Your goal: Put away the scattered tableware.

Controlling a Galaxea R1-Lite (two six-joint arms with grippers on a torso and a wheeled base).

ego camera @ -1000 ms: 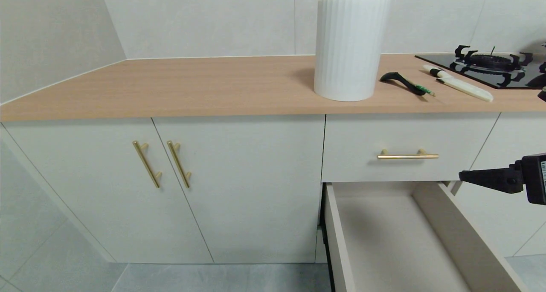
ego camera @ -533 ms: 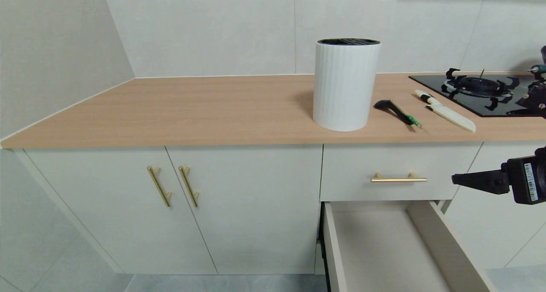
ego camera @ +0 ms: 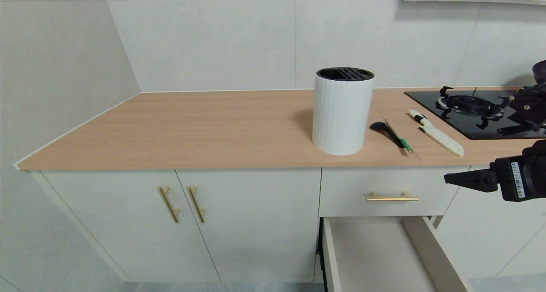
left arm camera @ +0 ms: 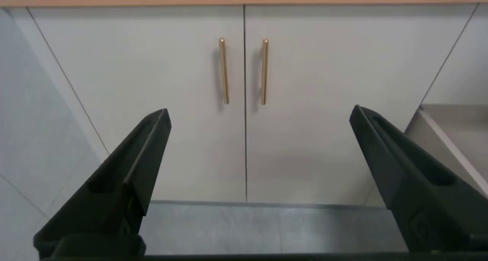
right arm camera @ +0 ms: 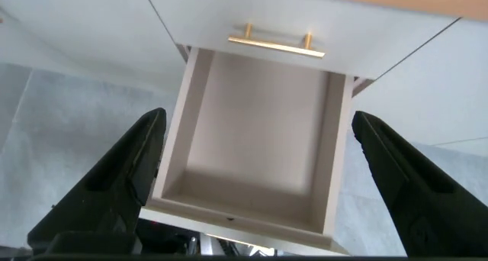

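Tableware lies loose on the desk, toward its right end, between the holder and the hob. Three pieces:
- Spoon, black, flat on the wood just beside the holder, its handle ending toward the front edge.
- Stick, thin and pale, along the spoon's handle. I cannot tell whether the two touch.
- Knife, pale blade, near the spoon but apart from it. Its handle points to the wall and its tip toward the desk's front edge.

Holder: a white ribbed cylinder, upright, with a black slotted top.

Hob: black glass with a burner grate, set into the desk's right end.

Below the tableware the upper drawer is closed and has a brass bar handle. The lower drawer is pulled out. Seen from my right wrist it has pale walls and a pale floor.

My right end effector hangs off the desk's front edge, level with the upper drawer and to its right, above the open drawer. Its fingers are spread wide and hold nothing.

My left end effector is low and faces the double doors under the left run of the desk. Its fingers are also spread wide and hold nothing. The two brass door handles sit between them in the wrist view.
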